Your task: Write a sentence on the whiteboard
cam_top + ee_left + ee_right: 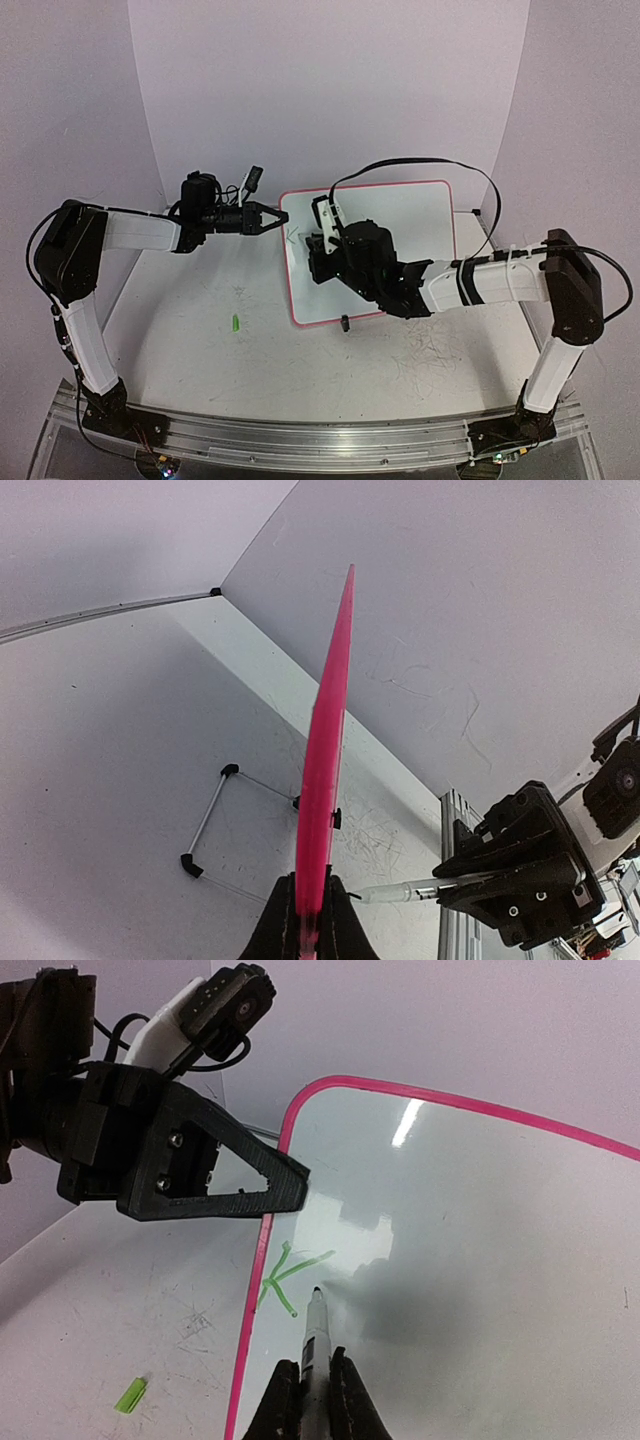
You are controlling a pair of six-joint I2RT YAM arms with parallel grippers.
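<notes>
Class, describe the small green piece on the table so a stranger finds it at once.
Start at the whiteboard with its pink rim. Look left of its near-left corner, onto the table. The green piece lies alone there, the only green thing off the board.

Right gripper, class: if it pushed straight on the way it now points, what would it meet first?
The marker in the right gripper would meet the whiteboard first, tip just beside the green K; it may already touch.
</notes>
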